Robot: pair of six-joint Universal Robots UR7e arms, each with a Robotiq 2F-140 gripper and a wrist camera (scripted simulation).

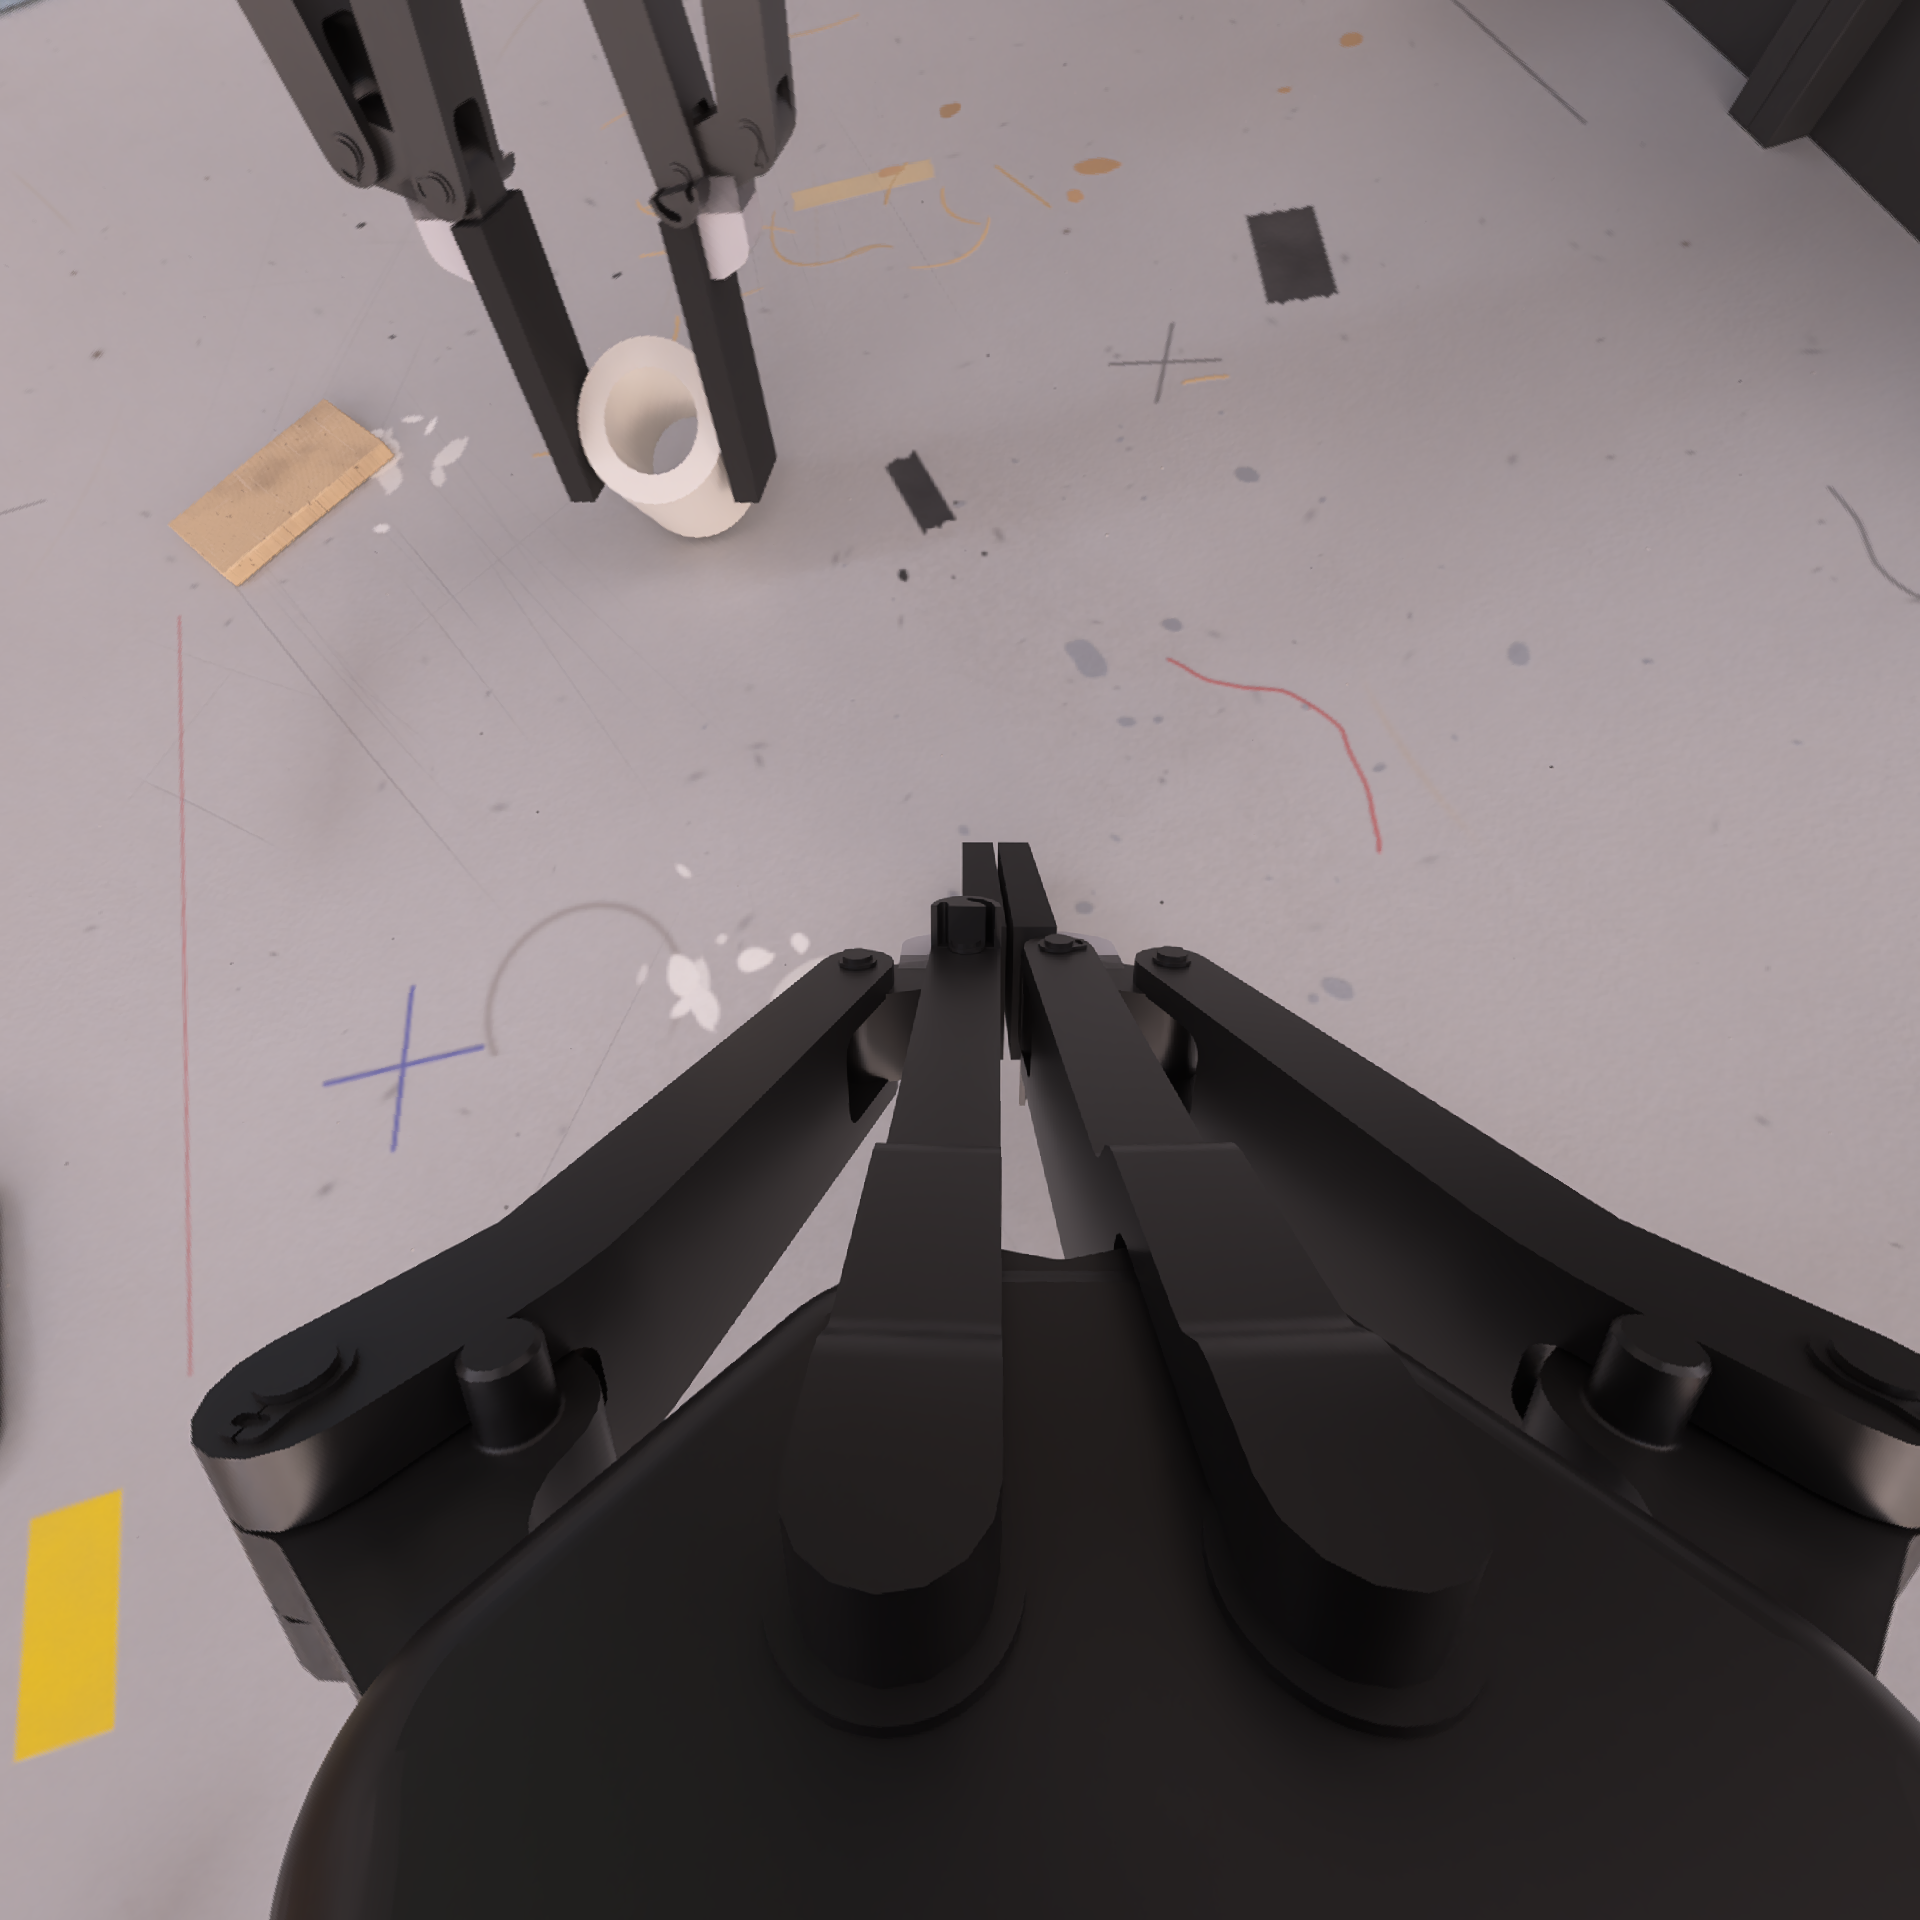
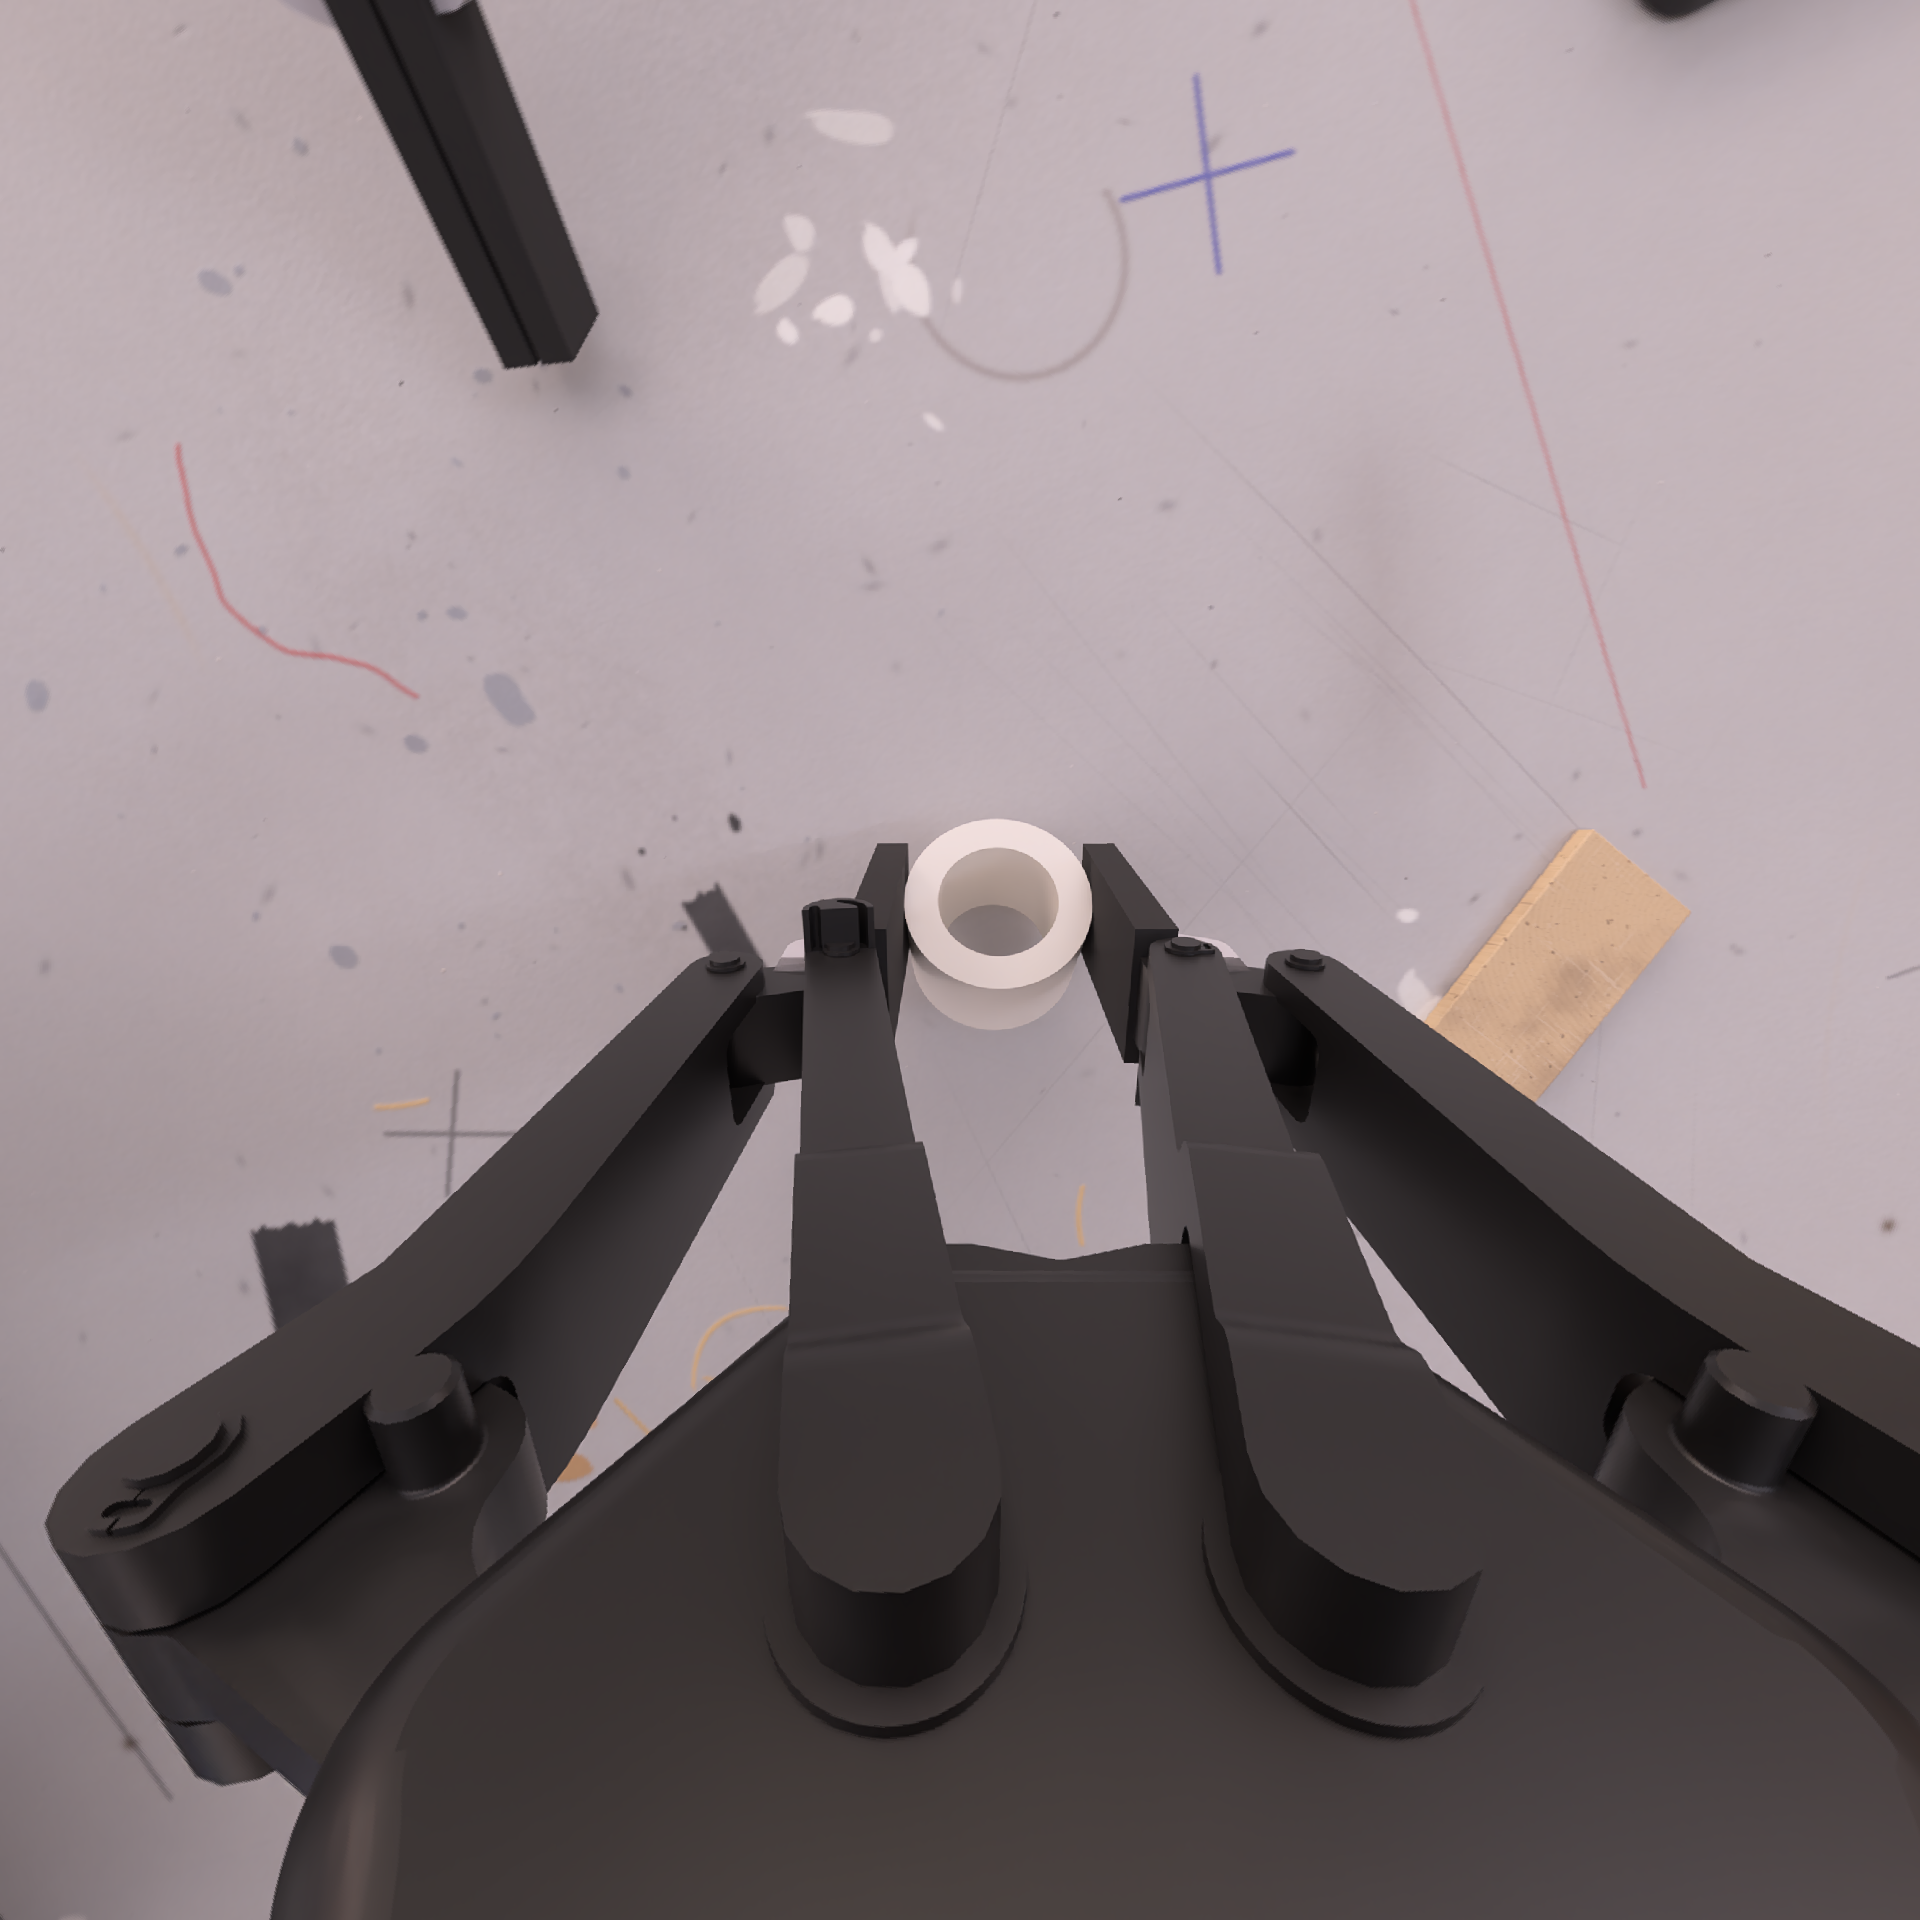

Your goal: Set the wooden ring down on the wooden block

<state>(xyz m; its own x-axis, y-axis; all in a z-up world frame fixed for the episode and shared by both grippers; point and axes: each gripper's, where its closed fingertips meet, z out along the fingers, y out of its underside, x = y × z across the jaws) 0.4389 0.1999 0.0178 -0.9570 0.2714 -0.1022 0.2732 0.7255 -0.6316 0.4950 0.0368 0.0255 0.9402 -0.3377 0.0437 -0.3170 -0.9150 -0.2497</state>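
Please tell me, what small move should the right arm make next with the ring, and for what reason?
Probably carry it sideways toward the wooden block. The right gripper has its fingers against both sides of the wooden ring, which seems to hang clear of the table, while the block lies flat off to one side, not under the ring. The left gripper is closed and empty, out of the way.

Scuffed grey tabletop [image 1: 1455, 582], perhaps tape scraps [image 1: 1290, 255]

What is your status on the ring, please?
Right gripper shut on ring. Left gripper shut, empty. Block beside, path clear.
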